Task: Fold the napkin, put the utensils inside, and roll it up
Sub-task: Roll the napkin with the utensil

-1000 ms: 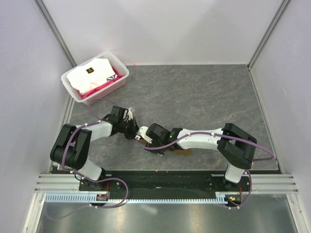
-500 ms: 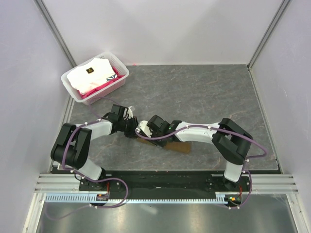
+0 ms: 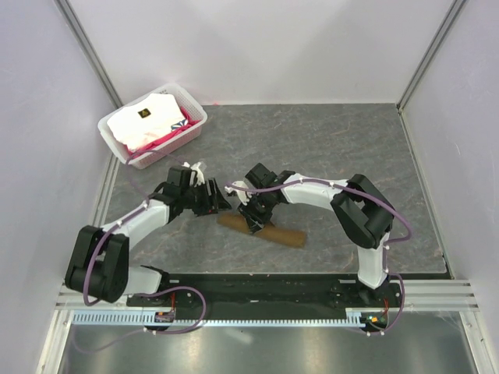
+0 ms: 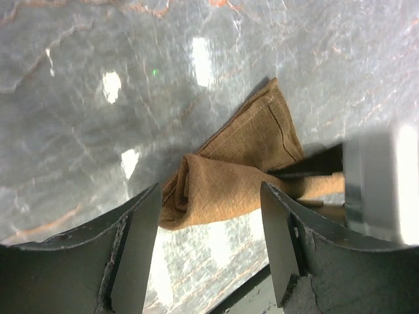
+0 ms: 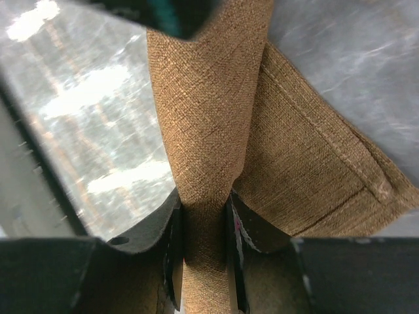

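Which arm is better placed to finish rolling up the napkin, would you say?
Right, probably: the right end effector pinches the napkin roll, while the left end effector is open, holding nothing.

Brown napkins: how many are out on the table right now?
1. The rolled brown napkin lies near the table's near edge, pinched by the right claw, left claw open beside it. The basket and its cloths could hide more.

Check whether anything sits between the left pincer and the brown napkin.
Nothing visible does. The open left pincer faces the end of the rolled napkin, with only bare table around it. The right pincer is clamped on the napkin farther along, off to the side of that path.
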{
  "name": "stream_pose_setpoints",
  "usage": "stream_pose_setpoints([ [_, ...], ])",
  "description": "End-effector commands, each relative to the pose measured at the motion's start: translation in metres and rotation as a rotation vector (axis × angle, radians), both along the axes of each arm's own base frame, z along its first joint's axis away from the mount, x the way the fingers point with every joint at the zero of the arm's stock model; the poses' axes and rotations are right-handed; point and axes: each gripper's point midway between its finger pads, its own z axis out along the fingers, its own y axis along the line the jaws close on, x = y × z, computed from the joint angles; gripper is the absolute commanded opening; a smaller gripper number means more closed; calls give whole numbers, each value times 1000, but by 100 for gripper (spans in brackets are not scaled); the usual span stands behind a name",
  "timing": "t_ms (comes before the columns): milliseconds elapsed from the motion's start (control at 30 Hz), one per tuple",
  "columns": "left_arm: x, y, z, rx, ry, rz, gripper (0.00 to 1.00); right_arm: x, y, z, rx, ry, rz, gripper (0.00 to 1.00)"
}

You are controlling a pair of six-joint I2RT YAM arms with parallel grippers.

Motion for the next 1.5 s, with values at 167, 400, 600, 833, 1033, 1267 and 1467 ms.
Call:
stream_pose_setpoints([
  [167, -20, -6, 11, -102, -132, -46, 69, -47, -16, -13, -3, 406, 53, 29],
  [400, -37, -15, 1, -159, -93, -94, 65, -39, -15, -18, 46, 497, 22, 29],
  [600, -42, -18, -12, -169, -62, -108, 59, -32, -15, -25, 54, 528, 10, 32],
  [833, -42, -18, -27, -158, -7, -99, 15, -22, -14, -24, 54, 480, 9, 41],
  [1033, -33, -15, -35, -119, 46, -43, 2, 12, -11, 5, 64, 256, -55, 66],
  [1267, -26, -12, -41, -60, 132, -41, 2, 42, -15, 53, 121, -121, -168, 77],
  [1467, -23, -11, -48, -56, 200, -43, 2, 26, -25, 55, 6, -429, -128, 87],
])
